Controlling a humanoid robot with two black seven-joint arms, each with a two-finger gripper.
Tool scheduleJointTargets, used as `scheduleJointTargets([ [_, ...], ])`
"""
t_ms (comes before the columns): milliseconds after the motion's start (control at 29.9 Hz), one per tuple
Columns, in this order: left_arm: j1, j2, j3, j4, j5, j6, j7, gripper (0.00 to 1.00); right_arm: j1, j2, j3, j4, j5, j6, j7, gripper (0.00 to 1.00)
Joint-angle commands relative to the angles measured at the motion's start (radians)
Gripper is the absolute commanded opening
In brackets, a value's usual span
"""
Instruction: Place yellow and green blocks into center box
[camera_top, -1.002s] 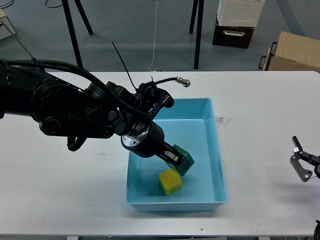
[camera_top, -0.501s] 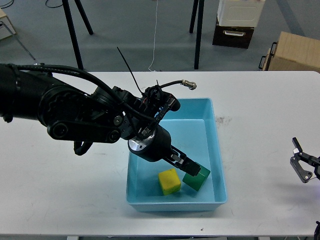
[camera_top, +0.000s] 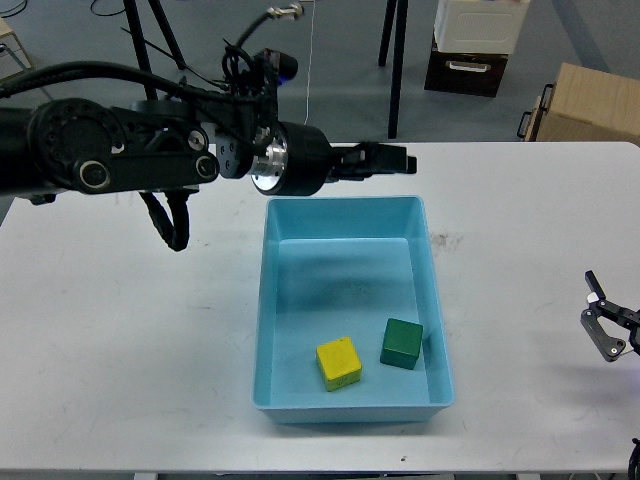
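Observation:
The yellow block (camera_top: 339, 363) and the green block (camera_top: 402, 343) lie side by side on the floor of the light blue box (camera_top: 438, 300), near its front wall. My left gripper (camera_top: 392, 159) is raised above the box's far rim, pointing right, empty, its fingers wide apart. My right gripper (camera_top: 608, 325) is at the table's right edge, raised, open and empty.
The white table (camera_top: 130, 340) carries the box at its middle. Behind the table stand black stand legs (camera_top: 397, 70), a dark crate (camera_top: 466, 68) and a cardboard box (camera_top: 585, 105) on the floor.
My left gripper has let go of the green block, which now rests in the box beside the yellow one, and the arm has lifted up and back past the box's far rim.

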Motion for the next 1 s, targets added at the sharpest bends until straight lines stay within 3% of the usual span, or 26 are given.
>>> scheduleJointTargets([
  [0, 0.178, 0.035, -0.363, 0.125, -0.017, -0.103, 0.006, 1.0, 0.061, -0.012, -0.003, -0.014, -0.054, 0.001, 0.002, 1.0],
  [100, 0.304, 0.073, -0.602, 0.153, -0.023, -0.302, 0.007, 1.0, 0.075, -0.014, -0.003, -0.015, -0.151, 0.001, 0.009, 1.0],
  [301, 0.603, 0.165, -0.955, 0.07, -0.075, -0.305, 0.009, 1.0, 0.116, -0.011, 0.01, -0.037, -0.151, 0.001, 0.015, 1.0],
  [434, 0.862, 0.151, -1.293, -0.043, -0.121, -0.305, 0.01, 1.0, 0.095, 0.017, 0.004, -0.038, -0.02, 0.001, 0.041, 1.0],
  [535, 1.075, 0.125, -1.491, -0.193, -0.135, -0.305, 0.01, 1.0, 0.038, 0.055, 0.005, -0.038, 0.07, 0.001, 0.049, 1.0],
  [702, 1.388, 0.065, -1.658, -0.422, -0.153, -0.305, 0.01, 1.0, -0.017, 0.1, 0.002, -0.029, 0.087, 0.001, 0.051, 1.0],
  [802, 1.577, -0.054, -1.735, -0.539, -0.156, -0.305, 0.01, 1.0, -0.043, 0.111, -0.018, -0.009, 0.071, 0.001, 0.042, 1.0],
  [969, 1.862, -0.29, -1.731, -0.66, -0.156, -0.305, 0.009, 1.0, -0.092, 0.109, -0.032, 0.034, 0.064, 0.001, 0.041, 1.0],
])
